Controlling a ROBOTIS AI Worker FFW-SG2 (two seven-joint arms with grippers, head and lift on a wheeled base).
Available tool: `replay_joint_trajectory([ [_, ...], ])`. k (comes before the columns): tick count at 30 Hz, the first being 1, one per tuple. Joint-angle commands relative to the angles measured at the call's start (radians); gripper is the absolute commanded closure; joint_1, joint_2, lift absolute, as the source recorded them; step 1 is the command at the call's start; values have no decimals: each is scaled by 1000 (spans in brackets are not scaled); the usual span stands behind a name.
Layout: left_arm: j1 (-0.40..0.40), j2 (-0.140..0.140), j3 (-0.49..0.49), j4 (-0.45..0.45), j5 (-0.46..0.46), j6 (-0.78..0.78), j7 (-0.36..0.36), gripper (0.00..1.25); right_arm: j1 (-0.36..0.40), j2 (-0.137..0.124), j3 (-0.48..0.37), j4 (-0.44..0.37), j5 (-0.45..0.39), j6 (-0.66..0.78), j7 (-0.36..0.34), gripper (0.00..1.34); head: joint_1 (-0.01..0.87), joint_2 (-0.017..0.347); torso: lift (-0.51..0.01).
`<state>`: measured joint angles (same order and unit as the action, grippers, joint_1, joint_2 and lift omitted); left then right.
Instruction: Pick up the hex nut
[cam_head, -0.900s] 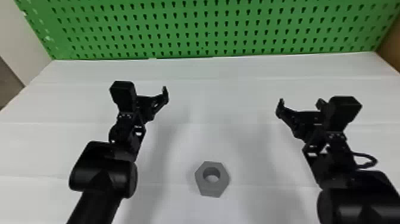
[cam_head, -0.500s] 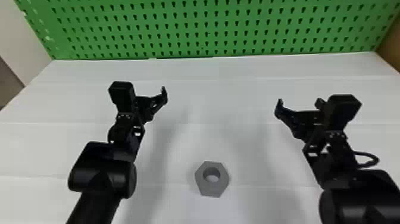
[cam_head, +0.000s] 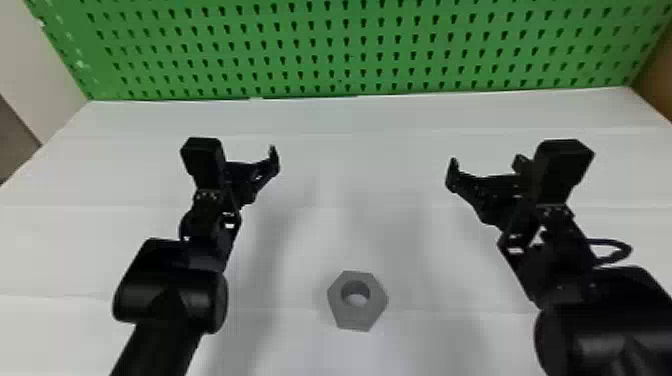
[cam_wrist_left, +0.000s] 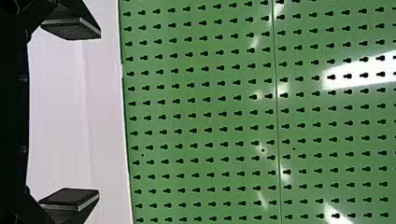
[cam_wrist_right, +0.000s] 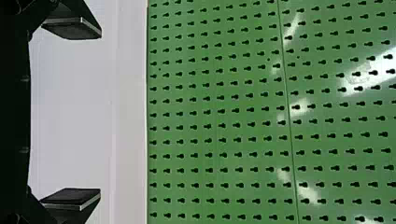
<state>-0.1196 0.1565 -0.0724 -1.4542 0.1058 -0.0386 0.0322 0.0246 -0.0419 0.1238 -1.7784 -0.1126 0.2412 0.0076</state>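
As I judged it, my work was at the first step, the approach, and the picking up was not yet done. The nut (cam_head: 358, 316) lay flat on the white table (cam_head: 360, 235), in the lower middle of the head view, between my two arms and touching neither of them. My left gripper (cam_wrist_left: 99, 113) was in the left half of that view, above the nut's level in the frame, with its fingers wide apart and nothing held. My right gripper (cam_wrist_right: 101, 113) was in the right half, also open and also holding nothing. Both were directed toward the green board (cam_head: 350, 45), so the next move called, I think, for one of them to come back toward the lower edge of the frame, turn its fingers downward and go around two opposite sides of the nut. Which arm should do this, I could not tell. If one finger touched first, the nut could slide or turn, so I would have to centre well before closing. About containers, the task asked for none; the nut rested directly on the table.
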Motion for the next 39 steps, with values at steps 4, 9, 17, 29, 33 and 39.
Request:
replay_joint_trajectory([
  [4, 0, 0, 5, 0, -1, 0, 0, 88, -18, -1, -3, -130, -2, 193, 0, 107, 785, 149, -89],
  [9, 0, 0, 5, 0, -5, 0, 0, 90, -49, -3, -4, -202, -15, 374, 0, 107, 785, 149, -89],
  [17, -3, 0, 8, 0, -12, 6, 0, 88, -106, -1, -3, -265, -12, 650, 0, 108, 785, 149, -89],
  [29, -9, 0, 17, 0, -21, 8, 0, 88, -184, -10, 28, -286, -44, 940, 0, 107, 785, 149, -89],
  [33, -14, 0, 17, 0, -28, 8, 0, 88, -212, -16, 54, -289, -52, 1018, 0, 107, 785, 149, -89],
  [39, -21, 0, 20, 0, -34, 11, 0, 88, -256, -23, 89, -283, -96, 1123, 0, 107, 785, 149, -89],
])
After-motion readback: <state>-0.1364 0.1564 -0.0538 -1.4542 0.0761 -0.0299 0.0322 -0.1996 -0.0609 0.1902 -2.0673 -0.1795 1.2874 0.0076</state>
